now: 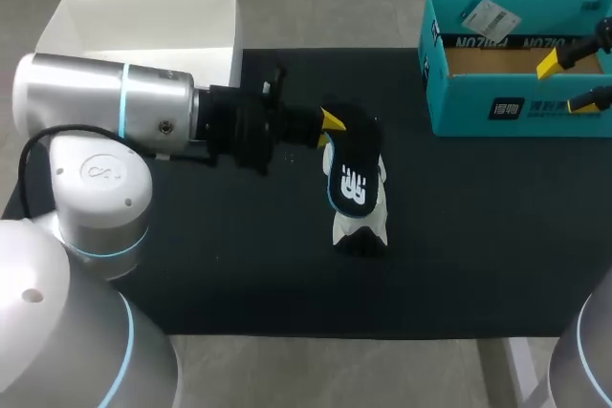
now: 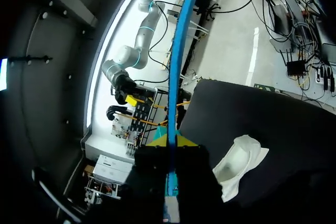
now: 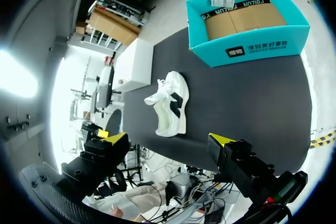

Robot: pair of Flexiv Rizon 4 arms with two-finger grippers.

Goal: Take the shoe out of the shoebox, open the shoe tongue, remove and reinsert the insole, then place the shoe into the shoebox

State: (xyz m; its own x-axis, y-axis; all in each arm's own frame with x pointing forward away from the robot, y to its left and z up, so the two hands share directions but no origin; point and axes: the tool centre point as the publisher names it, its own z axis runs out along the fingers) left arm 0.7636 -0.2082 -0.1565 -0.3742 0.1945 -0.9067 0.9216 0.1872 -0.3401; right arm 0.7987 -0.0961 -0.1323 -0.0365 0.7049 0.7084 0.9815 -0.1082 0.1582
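My left gripper (image 1: 330,123) is shut on one end of the insole (image 1: 352,182), whose black face carries a white logo. The insole hangs from it over the white and black shoe (image 1: 361,228), which lies on the black mat. In the left wrist view the insole (image 2: 174,66) shows edge-on as a thin blue strip pinched between the yellow fingertips (image 2: 157,141), with the shoe (image 2: 239,163) beside and below the gripper. The teal shoebox (image 1: 459,112) stands at the back right, with nothing inside. My right gripper (image 1: 574,81) hangs open over the box's right end. From the right wrist view, the shoe (image 3: 170,106) and the shoebox (image 3: 247,51) lie ahead of that gripper (image 3: 168,141).
A white open box (image 1: 143,21) stands at the back left, just behind my left arm (image 1: 105,102). The black mat (image 1: 239,265) covers the table, bare at the front and between the shoe and the shoebox.
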